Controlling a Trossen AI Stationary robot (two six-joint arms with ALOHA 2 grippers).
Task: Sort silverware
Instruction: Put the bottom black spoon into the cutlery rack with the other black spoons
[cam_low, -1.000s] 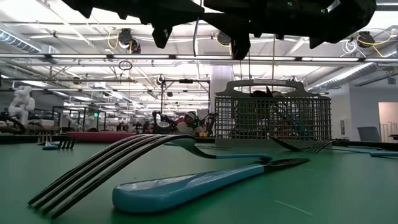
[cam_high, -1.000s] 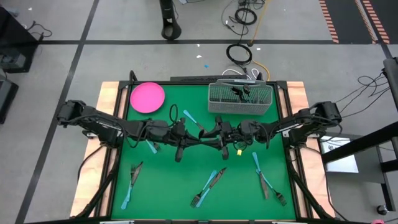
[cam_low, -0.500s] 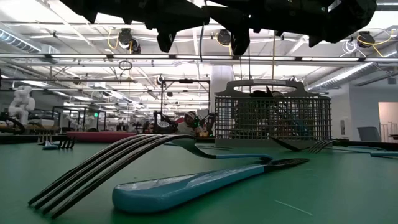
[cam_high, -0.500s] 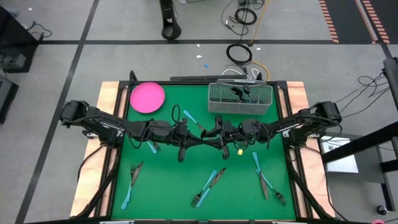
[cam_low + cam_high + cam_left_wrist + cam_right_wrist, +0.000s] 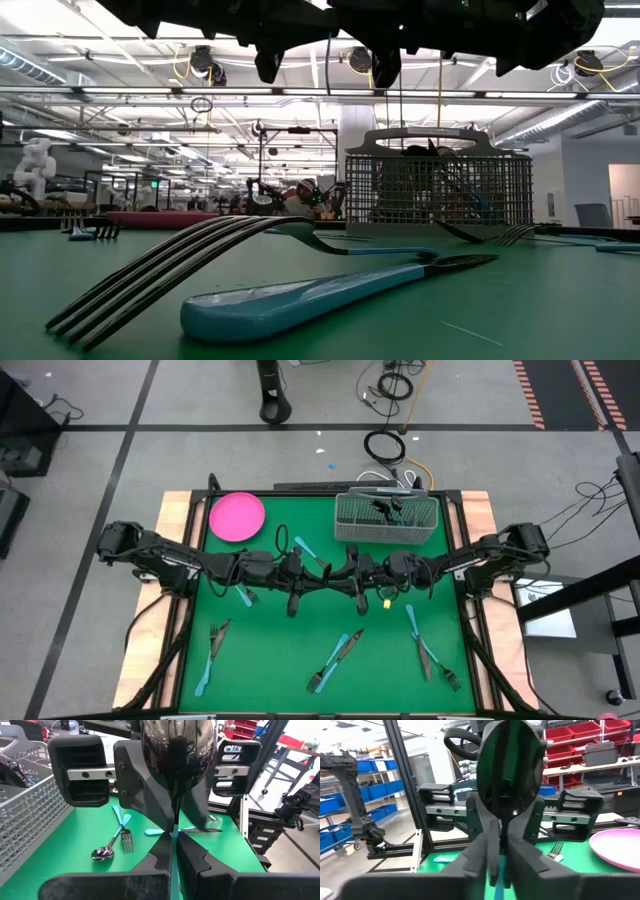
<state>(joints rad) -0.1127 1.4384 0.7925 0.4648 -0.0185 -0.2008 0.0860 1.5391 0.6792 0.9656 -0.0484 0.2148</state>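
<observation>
high view: both dark arms reach in from the sides and meet above the middle of the green bench. the left hand and right hand sit tip to tip. a gray mesh basket stands at the far edge, and a pink plate at the far left corner. the loose silverware lies scattered on the near half, well apart from the hands, with more beside the arms.

low view: a fork and a blue-handled piece lie close to the camera. the arms hang overhead, clear of the bench.

left wrist view: a spoon stands upright, its blue handle pinched in the left hand's clenched fingers. the other hand faces it.

right wrist view: the same spoon fills the middle, and the right hand's fingers are still closing around its handle.

risk, as a judgement: this looks like a handover with the left hand gripping and the right still closing. if one pulls before the other lets go, the thin handle could twist or slip and fall onto the pieces below.

room: open air around the hands. the basket is near, behind the right arm, so a lift toward it must clear its rim.
</observation>
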